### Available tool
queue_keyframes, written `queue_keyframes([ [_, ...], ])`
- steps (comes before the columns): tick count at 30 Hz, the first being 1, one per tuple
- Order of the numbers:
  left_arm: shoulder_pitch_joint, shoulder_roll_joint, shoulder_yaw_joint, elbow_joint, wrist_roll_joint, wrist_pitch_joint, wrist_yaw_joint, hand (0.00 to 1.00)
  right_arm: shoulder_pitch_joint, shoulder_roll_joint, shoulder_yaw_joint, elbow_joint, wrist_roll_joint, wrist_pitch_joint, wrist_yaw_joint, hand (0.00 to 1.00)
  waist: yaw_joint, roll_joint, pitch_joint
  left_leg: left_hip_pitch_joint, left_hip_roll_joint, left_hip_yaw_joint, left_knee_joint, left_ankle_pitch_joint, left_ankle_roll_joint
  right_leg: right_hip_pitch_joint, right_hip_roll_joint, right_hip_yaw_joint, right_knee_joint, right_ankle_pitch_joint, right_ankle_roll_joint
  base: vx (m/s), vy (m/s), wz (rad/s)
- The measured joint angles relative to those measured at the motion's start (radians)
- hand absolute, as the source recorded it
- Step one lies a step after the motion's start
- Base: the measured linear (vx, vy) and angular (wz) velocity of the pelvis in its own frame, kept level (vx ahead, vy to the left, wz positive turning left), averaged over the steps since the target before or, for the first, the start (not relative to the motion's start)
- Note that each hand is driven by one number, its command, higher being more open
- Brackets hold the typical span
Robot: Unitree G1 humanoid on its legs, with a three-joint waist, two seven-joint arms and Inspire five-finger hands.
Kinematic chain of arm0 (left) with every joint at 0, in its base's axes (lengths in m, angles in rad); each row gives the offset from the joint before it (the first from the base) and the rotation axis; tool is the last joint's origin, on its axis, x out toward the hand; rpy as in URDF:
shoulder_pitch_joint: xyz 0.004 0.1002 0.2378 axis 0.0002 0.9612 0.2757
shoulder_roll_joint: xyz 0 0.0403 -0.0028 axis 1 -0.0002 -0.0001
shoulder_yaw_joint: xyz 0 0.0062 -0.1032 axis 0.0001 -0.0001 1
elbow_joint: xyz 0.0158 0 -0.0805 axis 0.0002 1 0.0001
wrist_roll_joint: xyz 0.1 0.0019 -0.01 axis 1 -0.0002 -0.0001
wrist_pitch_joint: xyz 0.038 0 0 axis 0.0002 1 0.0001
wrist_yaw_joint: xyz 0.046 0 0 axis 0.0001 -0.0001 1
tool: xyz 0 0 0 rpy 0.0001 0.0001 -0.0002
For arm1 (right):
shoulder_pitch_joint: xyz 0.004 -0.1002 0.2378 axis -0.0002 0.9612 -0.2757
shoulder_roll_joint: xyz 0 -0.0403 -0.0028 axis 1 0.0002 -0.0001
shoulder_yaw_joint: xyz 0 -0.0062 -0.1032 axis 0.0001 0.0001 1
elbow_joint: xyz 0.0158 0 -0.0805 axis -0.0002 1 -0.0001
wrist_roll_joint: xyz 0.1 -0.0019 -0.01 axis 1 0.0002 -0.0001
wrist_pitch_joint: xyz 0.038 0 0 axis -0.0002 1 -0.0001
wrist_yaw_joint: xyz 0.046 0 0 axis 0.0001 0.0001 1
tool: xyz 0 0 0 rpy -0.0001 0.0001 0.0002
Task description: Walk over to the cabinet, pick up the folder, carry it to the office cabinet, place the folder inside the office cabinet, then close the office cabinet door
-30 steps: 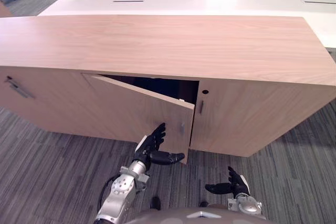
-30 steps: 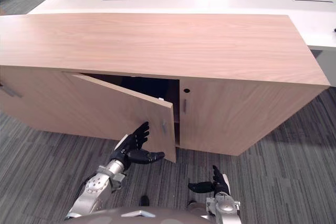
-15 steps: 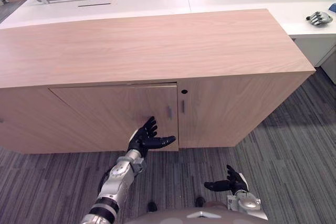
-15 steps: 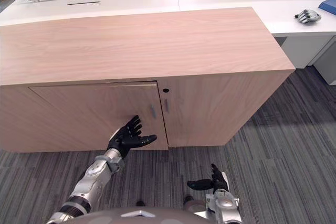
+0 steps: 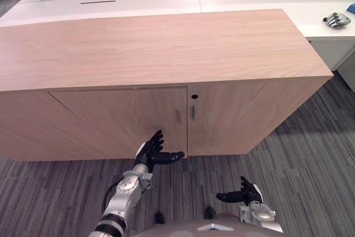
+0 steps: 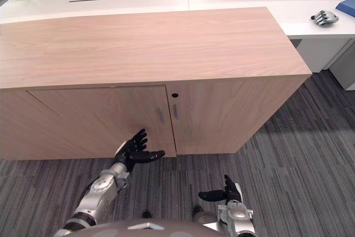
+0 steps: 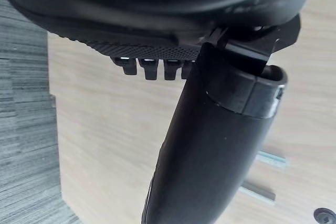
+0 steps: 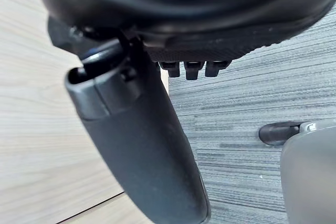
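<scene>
A: The door (image 5: 119, 117) of the office cabinet (image 5: 166, 43) is seen flush, and the folder is presumed shut inside.

B: The left hand (image 5: 151, 151) is spread flat by the door's lower edge, nothing held. A straight, even push is advised until seating is confirmed. The right hand (image 5: 244, 195) is held open, idle.

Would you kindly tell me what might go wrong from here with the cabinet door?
The door looks flush, but if unlatched it may swing out once the open left hand withdraws. Its spread fingers sit just below the handle and might catch it when pulling back.
</scene>
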Motion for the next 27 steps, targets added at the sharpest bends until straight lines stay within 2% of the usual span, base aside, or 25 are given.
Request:
queue_keyframes([
  [6, 0.049, -0.024, 0.031, 0.182, 0.088, 0.007, -0.003, 1.00, -0.014, 0.003, -0.020, 0.038, 0.000, 0.001, -0.013, 1.00, 0.018, -0.001, 0.000, 0.004, 0.002, 0.010, 0.000, -0.003, -0.001, 0.004, 0.003, 0.010, -0.010, 0.008, 0.000, 0.00, 0.005, -0.05],
  [12, 0.063, -0.024, 0.140, 0.387, 0.207, 0.021, 0.011, 1.00, -0.032, 0.001, -0.037, 0.074, 0.000, 0.013, -0.017, 1.00, 0.033, -0.012, 0.004, 0.012, 0.004, 0.024, 0.000, -0.004, -0.001, 0.004, 0.006, 0.025, -0.010, 0.015, 0.000, -0.02, 0.006, -0.07],
  [17, 0.063, -0.027, 0.174, 0.437, 0.264, 0.022, 0.040, 1.00, -0.040, -0.001, -0.037, 0.111, 0.000, 0.020, -0.017, 1.00, 0.059, -0.022, -0.002, 0.015, 0.003, 0.025, 0.000, -0.003, -0.001, 0.006, 0.003, 0.026, -0.011, 0.017, 0.001, -0.01, 0.001, -0.01],
  [27, 0.053, -0.064, 0.222, 0.493, 0.325, 0.022, 0.077, 1.00, -0.063, -0.002, -0.040, 0.152, 0.000, 0.022, -0.018, 1.00, 0.068, -0.023, -0.003, 0.015, -0.001, 0.017, -0.001, -0.003, 0.000, 0.009, 0.000, 0.018, -0.011, 0.016, 0.002, 0.00, 0.000, 0.00],
])
